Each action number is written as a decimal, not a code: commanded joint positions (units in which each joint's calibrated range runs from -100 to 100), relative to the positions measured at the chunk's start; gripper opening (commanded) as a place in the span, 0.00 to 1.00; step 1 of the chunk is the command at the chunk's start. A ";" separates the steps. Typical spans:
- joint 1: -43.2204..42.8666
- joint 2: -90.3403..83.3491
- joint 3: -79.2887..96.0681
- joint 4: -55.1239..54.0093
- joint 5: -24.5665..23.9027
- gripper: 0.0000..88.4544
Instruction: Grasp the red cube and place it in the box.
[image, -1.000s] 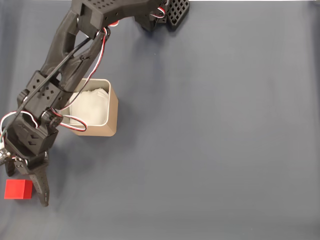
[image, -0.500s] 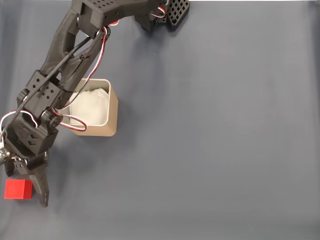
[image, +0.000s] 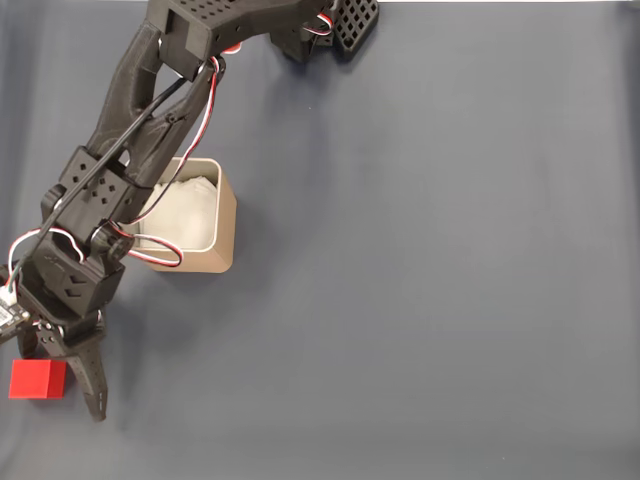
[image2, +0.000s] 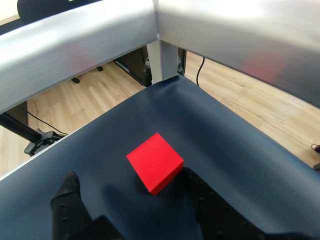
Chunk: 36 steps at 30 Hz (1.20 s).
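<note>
The red cube (image: 37, 379) lies on the dark mat at the lower left of the fixed view, close to the left edge. My gripper (image: 66, 385) is open and hangs over it, with one long black finger (image: 92, 385) just right of the cube. In the wrist view the red cube (image2: 155, 162) sits corner-on between and slightly ahead of my gripper (image2: 132, 186) fingers, not clamped. The box (image: 203, 262), tan with white paper lining, stands up and to the right of the cube, partly covered by my arm.
The arm's base (image: 340, 25) is at the top of the fixed view. The wrist view shows the mat's edge (image2: 170, 82) near the cube, silver frame bars (image2: 90, 37) above it, and wooden floor beyond.
My gripper has shifted slightly down and to the right beside the cube, and the arm has turned a little. The cube and the box have stayed put.
</note>
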 joint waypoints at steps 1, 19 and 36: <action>-0.90 -3.78 -0.85 -0.82 -0.44 0.54; -4.24 -11.31 8.90 -0.74 -1.86 0.53; -0.33 -5.86 2.61 -1.80 -0.68 0.54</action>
